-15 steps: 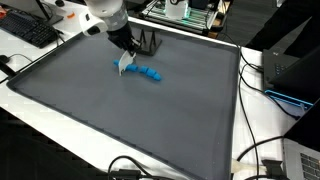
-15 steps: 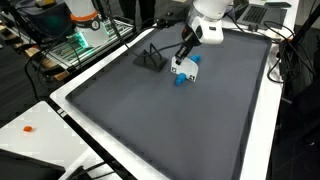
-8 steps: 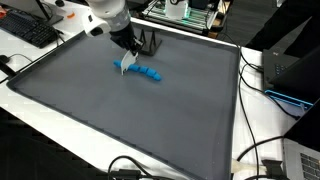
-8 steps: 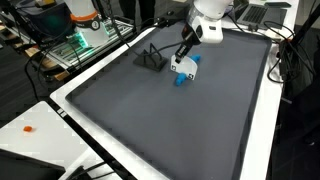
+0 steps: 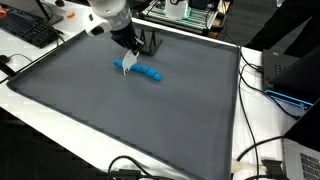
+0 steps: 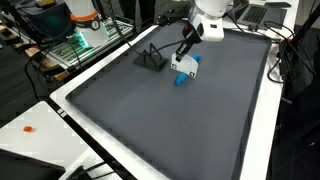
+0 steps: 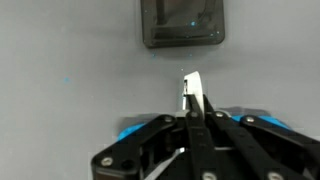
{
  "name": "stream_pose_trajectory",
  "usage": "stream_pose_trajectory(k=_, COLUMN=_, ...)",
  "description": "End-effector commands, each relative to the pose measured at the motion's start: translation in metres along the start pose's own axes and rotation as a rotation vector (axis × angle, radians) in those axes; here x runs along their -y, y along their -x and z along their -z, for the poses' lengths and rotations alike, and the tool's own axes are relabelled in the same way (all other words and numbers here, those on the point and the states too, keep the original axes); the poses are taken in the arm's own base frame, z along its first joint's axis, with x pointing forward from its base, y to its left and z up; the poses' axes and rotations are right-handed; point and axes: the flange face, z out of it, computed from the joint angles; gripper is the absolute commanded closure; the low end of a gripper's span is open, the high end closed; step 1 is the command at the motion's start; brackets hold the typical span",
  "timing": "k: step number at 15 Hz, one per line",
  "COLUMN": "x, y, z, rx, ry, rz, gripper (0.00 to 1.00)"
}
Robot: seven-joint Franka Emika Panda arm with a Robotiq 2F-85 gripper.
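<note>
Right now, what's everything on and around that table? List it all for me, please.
Mat: one, dark grey, covering most of the white table.
Lumpy object: one, blue, on the mat right by the claw.
Thin strip: one, white, pinched in the claw.
Holder: one, black, on the mat near its edge.
Keyboard: one, black, off the mat on a table corner.
Small item: one, orange, on the bare table.
Cables: several, black, around the mat's edges.
Arm: one, white, over the mat.
Claw: one, black, shut on the strip.
</note>
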Motion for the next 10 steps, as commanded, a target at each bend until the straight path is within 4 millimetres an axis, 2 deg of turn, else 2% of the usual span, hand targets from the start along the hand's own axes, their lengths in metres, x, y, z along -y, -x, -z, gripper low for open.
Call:
stream_pose_trajectory(k=1, x=-0.008, y=0.009, z=0.015, rx=-0.004, ry=-0.014, rz=-0.042, gripper=0.99)
stream_pose_trajectory(k=5, x=-0.014, y=0.018, z=0.036, rx=-0.034, ry=-0.039, rz=-0.134, gripper=0.99)
stream_pose_trajectory(k=10, x=-0.013, y=0.038, z=0.063, rx=-0.059, ry=-0.169, rz=-0.314, gripper=0.99)
